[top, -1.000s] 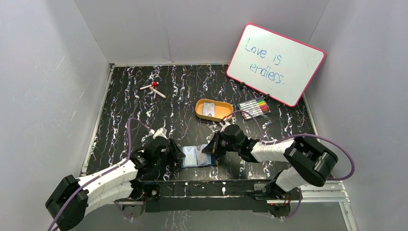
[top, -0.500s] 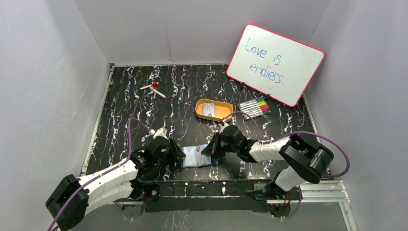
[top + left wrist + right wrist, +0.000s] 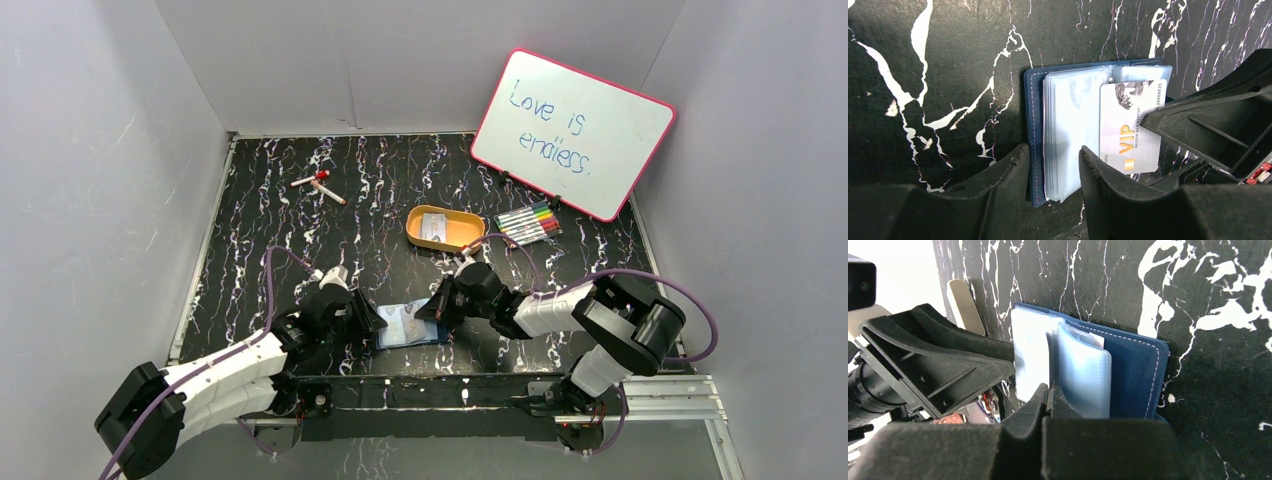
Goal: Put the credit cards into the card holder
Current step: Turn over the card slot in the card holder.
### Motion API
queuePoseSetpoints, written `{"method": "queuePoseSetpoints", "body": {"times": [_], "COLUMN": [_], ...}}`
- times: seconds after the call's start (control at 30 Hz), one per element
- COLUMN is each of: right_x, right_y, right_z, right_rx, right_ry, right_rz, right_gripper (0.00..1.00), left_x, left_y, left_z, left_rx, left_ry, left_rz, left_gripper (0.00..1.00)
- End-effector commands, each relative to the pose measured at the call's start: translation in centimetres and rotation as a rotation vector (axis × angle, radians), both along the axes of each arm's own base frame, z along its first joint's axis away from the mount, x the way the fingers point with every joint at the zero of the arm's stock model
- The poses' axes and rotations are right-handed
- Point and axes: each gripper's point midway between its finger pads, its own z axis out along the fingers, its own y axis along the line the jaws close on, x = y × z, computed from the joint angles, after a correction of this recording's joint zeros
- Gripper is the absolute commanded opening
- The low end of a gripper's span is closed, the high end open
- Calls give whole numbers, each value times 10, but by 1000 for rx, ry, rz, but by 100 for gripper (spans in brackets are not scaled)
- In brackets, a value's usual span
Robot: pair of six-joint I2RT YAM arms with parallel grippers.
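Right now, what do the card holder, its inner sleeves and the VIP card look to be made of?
Card holder: navy leather or leatherette, probably; matte, with pale stitching along its edge. Sleeves: soft clear plastic, glossy, translucent, stacked in layers. VIP card: stiff plastic by the look, smooth pale face with printed orange lettering.

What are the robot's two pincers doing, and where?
The left pincer loosely straddles the card holder at its near edge, over the cover and clear sleeves. The shut right pincer pinches the edge of a credit card.

Whiteboard (image 3: 573, 132), colored markers (image 3: 528, 224), orange tray (image 3: 468, 236), red marker (image 3: 318, 184)
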Motion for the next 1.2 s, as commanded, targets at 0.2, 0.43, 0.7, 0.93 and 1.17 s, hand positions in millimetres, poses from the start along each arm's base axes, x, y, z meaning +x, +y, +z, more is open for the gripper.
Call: {"method": "queuePoseSetpoints", "body": {"times": [0.2, 0.43, 0.7, 0.93, 1.17], "right_x": [13, 11, 6, 4, 0], "right_y": [-2, -2, 5, 12, 16], "right_z": [9, 9, 9, 10, 2], "right_rx": [15, -3, 26, 46, 46], "right_ry": [-53, -73, -64, -60, -37], "right_rz": [-76, -45, -21, -8, 0], "right_gripper": [0, 0, 0, 0, 0], "left_x": [-4, -4, -4, -3, -3], "left_y": [1, 2, 1, -1, -2], "left_z": [-5, -6, -7, -6, -7], "left_rx": [2, 3, -1, -3, -7], "left_ry": [16, 12, 16, 18, 18], "left_rz": [-6, -3, -7, -10, -15], "left_gripper": [37, 37, 37, 37, 36]}}
